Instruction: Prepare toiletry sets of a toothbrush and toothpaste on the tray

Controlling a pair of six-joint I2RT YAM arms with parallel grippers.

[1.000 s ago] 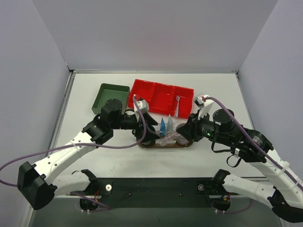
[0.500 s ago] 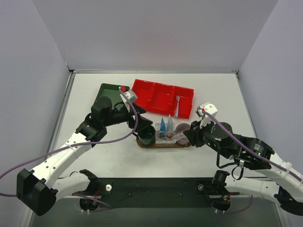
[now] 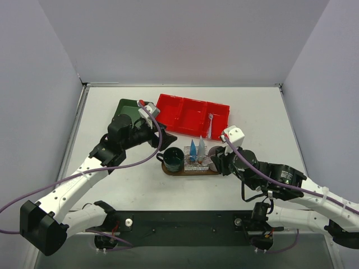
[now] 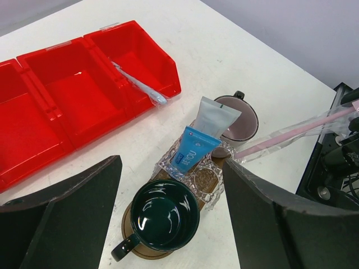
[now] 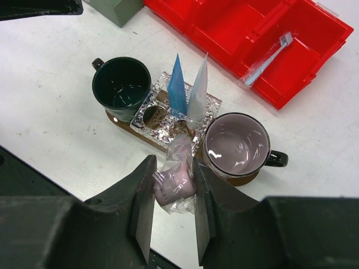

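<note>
Beside the tray (image 5: 124, 129), the right pincer (image 5: 174, 162) nips the end of a wrapped toothbrush (image 5: 174, 188), probably light and slippery; the left pincer (image 4: 168, 168) gapes empty above it

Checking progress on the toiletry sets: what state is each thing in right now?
left gripper: open, empty.
right gripper: shut on wrapped pink toothbrush.
dark green mug: upright on tray, empty.
pink mug: upright on tray, empty.
blue tube: standing in foil holder between the mugs.
white tube: standing beside the blue tube.
second toothbrush: wrapped, lying in an end compartment of the red bin.
</note>
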